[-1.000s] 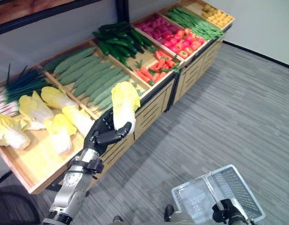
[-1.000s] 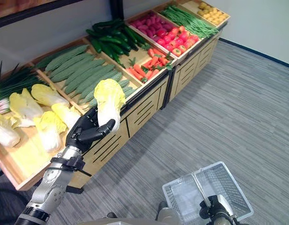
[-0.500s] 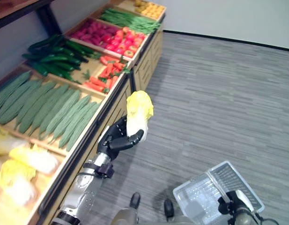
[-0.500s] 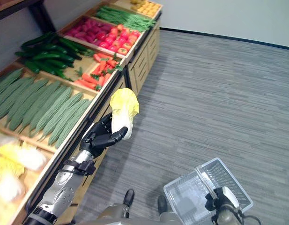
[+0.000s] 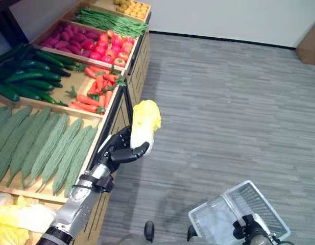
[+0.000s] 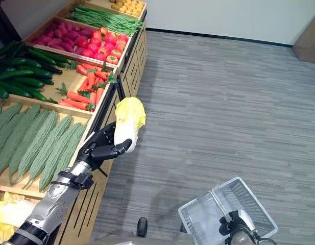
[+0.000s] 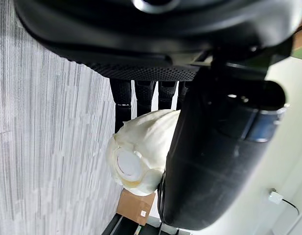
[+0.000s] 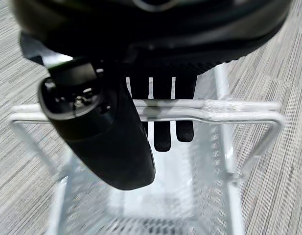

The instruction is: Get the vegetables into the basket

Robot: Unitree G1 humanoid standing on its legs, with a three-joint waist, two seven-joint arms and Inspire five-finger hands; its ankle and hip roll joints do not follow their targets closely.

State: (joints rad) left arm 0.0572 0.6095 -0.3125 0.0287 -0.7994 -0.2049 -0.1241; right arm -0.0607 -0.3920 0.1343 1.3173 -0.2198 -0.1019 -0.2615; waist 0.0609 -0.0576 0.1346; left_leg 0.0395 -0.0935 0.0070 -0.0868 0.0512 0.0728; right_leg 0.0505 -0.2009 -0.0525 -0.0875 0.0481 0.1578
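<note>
Since a second ago the whole outlook has swung away from the cabbage end of the stand toward the open floor, and the left hand (image 5: 119, 151) has carried its napa cabbage (image 5: 144, 124) clear of the crates; it now hangs over the grey carpet just beside the stand's front edge.

From where I stand, the grip makes sense: the fingers (image 7: 123, 93) curl round the pale stem end while the thumb closes across the front, so the heavy base is pinned and the yellow leafy top stands free above, where squeezing would bruise it. Held by the stem like that, it looks ready to go into the basket leafy end first.

Low on the robot's right, the right hand (image 6: 231, 225) is wrapped round the wire handle (image 8: 204, 105) of the white mesh basket (image 5: 264, 204), carrying it with the mouth facing up so it can receive the load. Basket and cabbage are well apart, so I judge the carry is mid-way, with the crossing and release not yet done.

Behind the arm, the bitter gourds (image 5: 40, 143), carrots (image 5: 93, 92) and cucumbers (image 5: 24, 71) lie in their wooden crates.
</note>
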